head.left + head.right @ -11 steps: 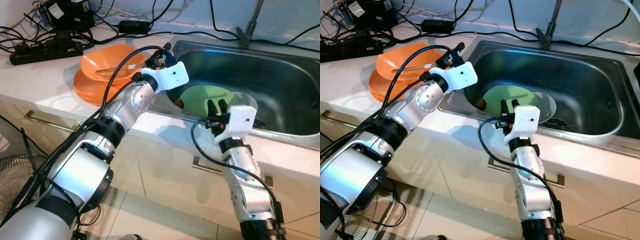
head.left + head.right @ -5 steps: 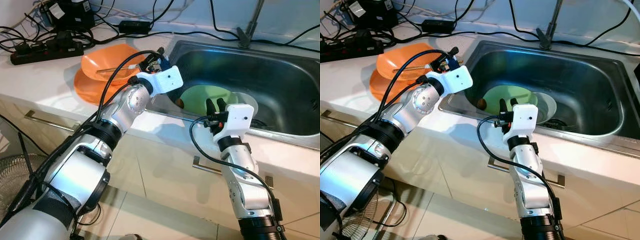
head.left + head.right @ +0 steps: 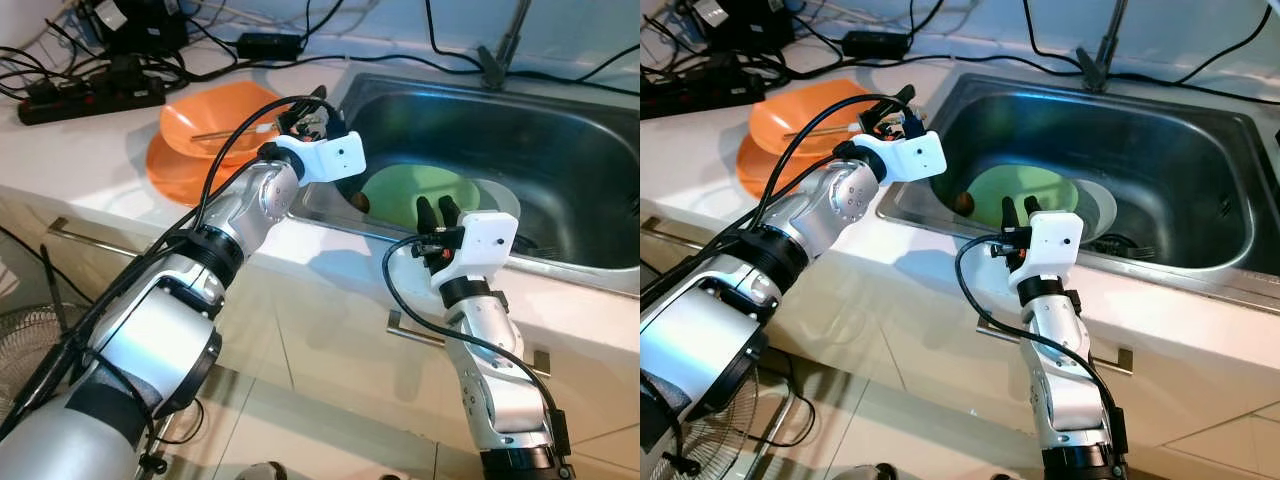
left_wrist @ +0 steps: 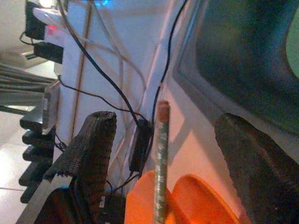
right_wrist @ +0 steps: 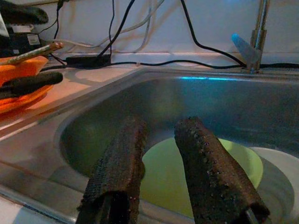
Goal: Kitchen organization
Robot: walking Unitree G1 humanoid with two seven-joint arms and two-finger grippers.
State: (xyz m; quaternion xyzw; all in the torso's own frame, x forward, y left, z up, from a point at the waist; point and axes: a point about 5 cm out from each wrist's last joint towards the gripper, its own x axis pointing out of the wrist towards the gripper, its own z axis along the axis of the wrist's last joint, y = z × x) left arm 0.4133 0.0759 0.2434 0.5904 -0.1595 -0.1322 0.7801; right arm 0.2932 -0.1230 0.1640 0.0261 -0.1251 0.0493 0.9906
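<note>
An orange bowl [image 3: 215,118] sits on an orange plate [image 3: 175,175] on the white counter, left of the sink [image 3: 560,110]. A thin chopstick [image 3: 240,128] lies across the bowl. My left gripper [image 3: 305,108] hovers at the bowl's right edge. It is open, and the chopstick's end [image 4: 161,158] lies between its fingers [image 4: 91,140] without touching them. A pale green plate [image 3: 415,188] lies in the sink beside a clear bowl [image 3: 502,198]. My right gripper [image 3: 436,210] hangs over the sink's near rim, pointing at the green plate [image 5: 238,158], slightly open and holding nothing.
A faucet [image 3: 500,50] stands behind the sink. A black power strip [image 3: 90,100], adapters and many cables crowd the back of the counter. A small brown thing [image 3: 358,203] lies in the sink's near left corner. Drawer handles [image 3: 90,240] run below the counter; a fan [image 3: 20,350] stands low left.
My left gripper has only shifted slightly beside the orange bowl, with its fingers around the chopstick's end. The right arm has barely moved.
</note>
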